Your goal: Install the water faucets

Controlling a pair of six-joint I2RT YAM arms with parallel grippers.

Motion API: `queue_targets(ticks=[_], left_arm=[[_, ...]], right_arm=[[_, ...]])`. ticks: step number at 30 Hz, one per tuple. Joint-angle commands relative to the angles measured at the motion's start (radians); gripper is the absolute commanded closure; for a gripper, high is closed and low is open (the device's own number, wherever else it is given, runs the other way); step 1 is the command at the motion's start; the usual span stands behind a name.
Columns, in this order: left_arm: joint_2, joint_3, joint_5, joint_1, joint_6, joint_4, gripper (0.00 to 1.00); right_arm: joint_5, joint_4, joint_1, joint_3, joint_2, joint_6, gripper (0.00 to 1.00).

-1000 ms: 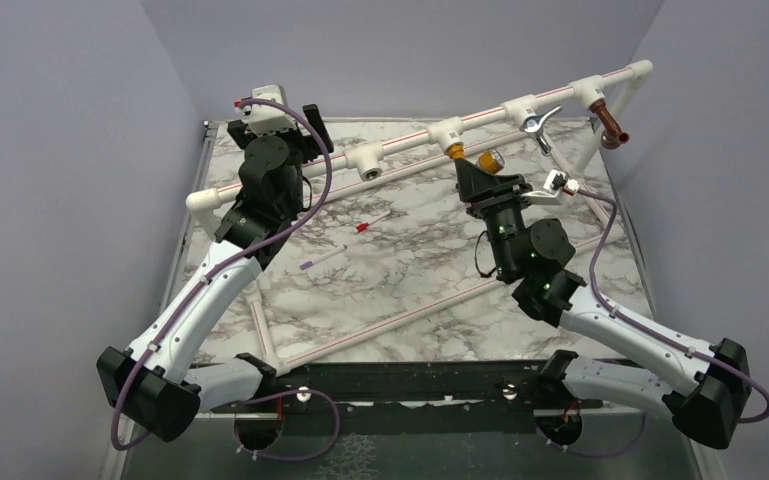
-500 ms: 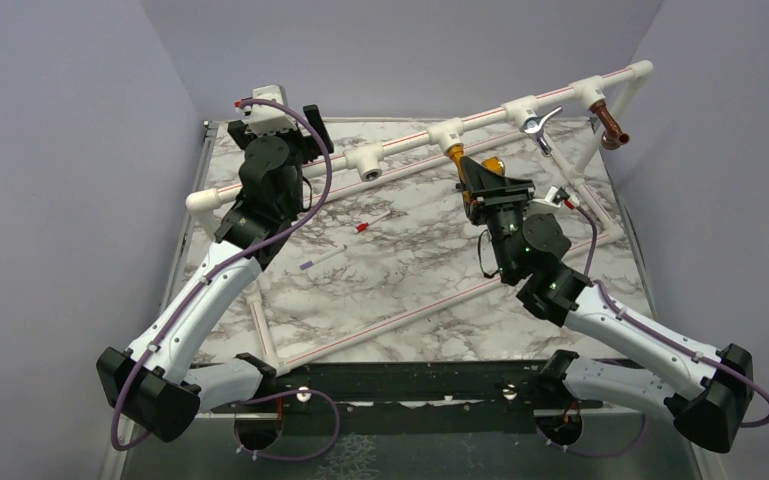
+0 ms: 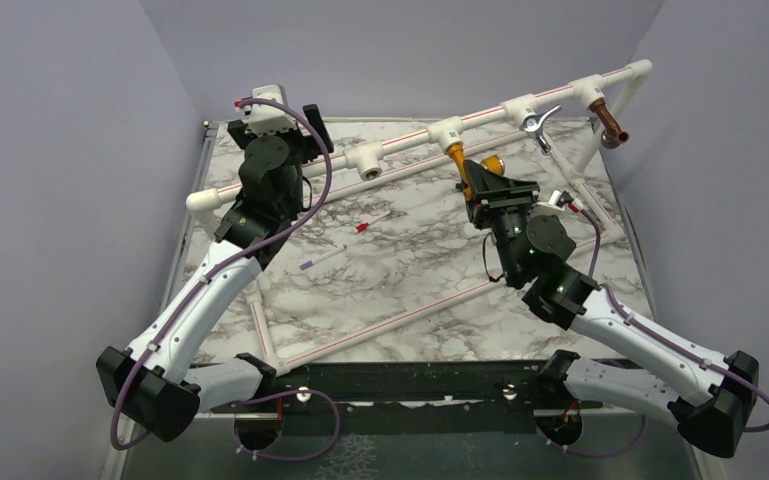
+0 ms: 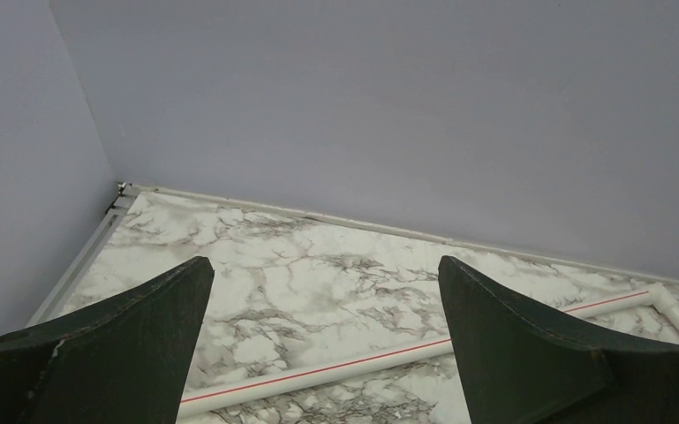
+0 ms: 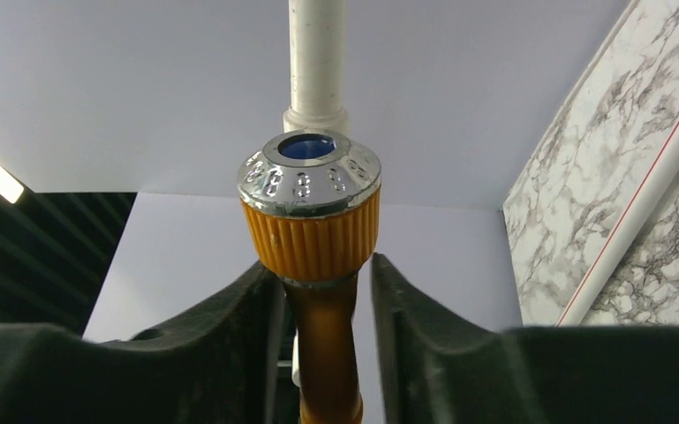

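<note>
A mustard-yellow faucet (image 3: 457,160) with a silvery knob (image 5: 309,177) hangs from a tee on the raised white pipe (image 3: 410,140). My right gripper (image 3: 475,178) straddles its stem (image 5: 325,336). The left finger touches the stem and a narrow gap shows on the right side, so the jaws are slightly open. A chrome lever faucet (image 3: 538,125) and a copper-brown faucet (image 3: 613,128) sit in tees further right. My left gripper (image 4: 325,274) is wide open and empty at the back left, by the pipe's left end.
An open tee (image 3: 369,160) sits on the raised pipe between the two arms. A thin white red-tipped stick (image 3: 365,225) and a purple-tipped one (image 3: 320,258) lie on the marble table (image 3: 410,270). Floor pipes frame the table; walls stand close on three sides.
My right wrist has rolled about the yellow faucet, turning it so its knob swung partly behind the gripper. Its jaws have eased a little. The left arm has not moved.
</note>
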Motion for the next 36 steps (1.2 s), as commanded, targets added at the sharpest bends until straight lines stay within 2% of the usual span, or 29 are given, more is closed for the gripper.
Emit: queue_targets(ticks=[1, 7, 13, 19, 24, 30, 36], left_arm=[[0.082, -0.12, 0.058, -0.03, -0.017, -0.365, 0.01], [0.082, -0.119, 0.057, -0.03, -0.017, -0.365, 0.01], [0.082, -0.119, 0.057, -0.03, -0.017, -0.365, 0.01], [0.089, -0.119, 0.059, -0.03, -0.019, -0.365, 0.01], [0.093, -0.12, 0.058, -0.03, -0.02, -0.365, 0.01], [0.096, -0.12, 0.058, -0.03, -0.019, -0.365, 0.01], [0.095, -0.12, 0.058, -0.03, -0.018, -0.365, 0.01]], right_arm=[[0.046, -0.092, -0.001, -0.008, -0.056, -0.018, 0.51], [0.012, -0.084, -0.001, -0.012, -0.091, -0.071, 0.32], [-0.028, -0.162, -0.001, -0.014, -0.125, -0.103, 0.28], [-0.053, -0.242, -0.001, -0.013, -0.178, -0.214, 0.27], [-0.065, -0.29, 0.0, 0.009, -0.228, -0.409, 0.27], [-0.061, -0.3, -0.001, 0.02, -0.289, -0.743, 0.27], [-0.079, -0.242, -0.002, 0.009, -0.338, -1.223, 0.28]])
